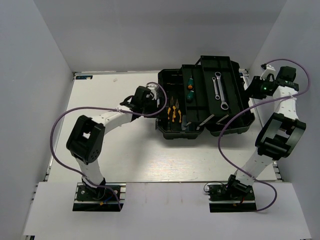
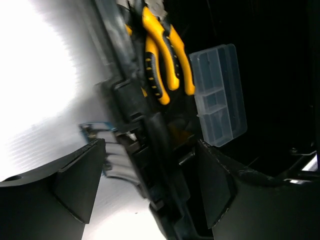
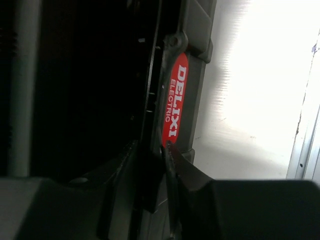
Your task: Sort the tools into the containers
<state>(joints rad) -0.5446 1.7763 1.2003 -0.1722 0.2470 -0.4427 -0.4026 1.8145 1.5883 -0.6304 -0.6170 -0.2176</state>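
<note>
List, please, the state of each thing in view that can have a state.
toolbox: open.
pliers: lying inside the toolbox.
screwdrivers: lying inside it.
wrenches: lying inside it.
left gripper: open, astride the toolbox wall.
right gripper: jaws either side of the toolbox edge beside the red label; grip unclear.

Open black toolbox (image 1: 170,135), yellow-handled pliers (image 1: 173,111) in left compartment — green-handled screwdrivers (image 1: 189,85) in middle tray, silver wrenches (image 1: 218,91) in right tray.
</note>
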